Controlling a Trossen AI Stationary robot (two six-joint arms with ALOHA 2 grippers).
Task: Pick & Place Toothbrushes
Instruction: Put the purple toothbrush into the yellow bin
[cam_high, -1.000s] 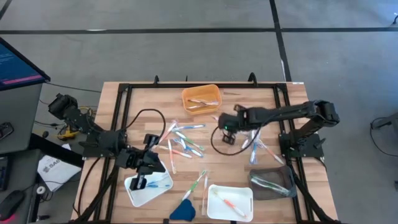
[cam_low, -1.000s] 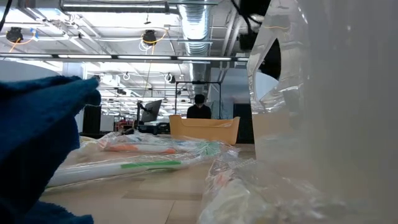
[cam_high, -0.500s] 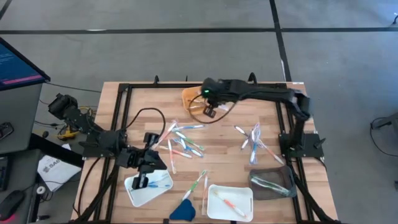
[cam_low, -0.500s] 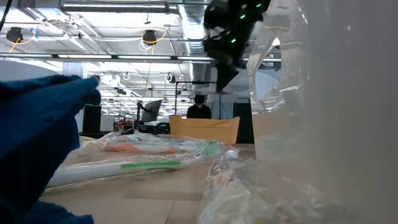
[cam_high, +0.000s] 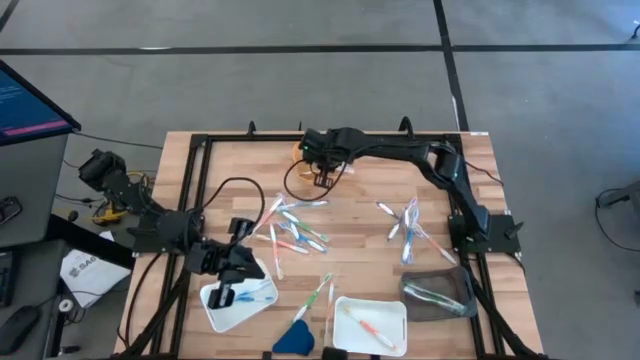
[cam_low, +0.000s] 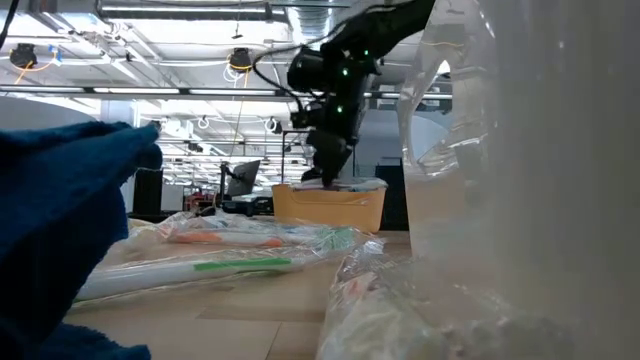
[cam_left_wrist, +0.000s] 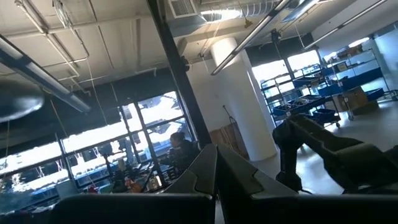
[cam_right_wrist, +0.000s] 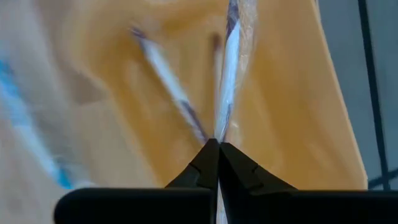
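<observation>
My right gripper (cam_high: 321, 172) hangs over the orange tray (cam_high: 298, 152) at the table's far middle, shut on a toothbrush (cam_right_wrist: 231, 68) in a clear wrapper. The low view shows that gripper (cam_low: 324, 178) just above the tray's rim (cam_low: 330, 208). Another toothbrush (cam_right_wrist: 166, 81) lies in the tray. Loose toothbrushes lie in a heap mid-table (cam_high: 295, 228) and another to the right (cam_high: 408, 225). My left gripper (cam_high: 226, 292) is shut with nothing in it above the white tray (cam_high: 250, 312) at the near left; its fingers (cam_left_wrist: 214, 180) point up into the room. My right gripper pinches one end of the wrapped toothbrush (cam_right_wrist: 224, 121) between its two fingertips. The fingers slant down from above toward the tray. The toothbrush runs on past the fingertips, along their line, over the tray's floor; whether its far end touches the tray I cannot tell.
A second white tray (cam_high: 392, 312) holding an orange toothbrush stands near the front middle. A clear tray (cam_high: 440, 295) with green ones is at the near right. A dark-blue wedge (cam_high: 293, 338) lies at the front edge. A black frame (cam_high: 195, 200) borders the table, and a black cable (cam_high: 215, 195) loops over its left half.
My right gripper has swung from the table's middle toward the far edge and to the left, sinking a little, and now stands over the orange tray. It has stayed shut throughout. My left arm has kept still.
</observation>
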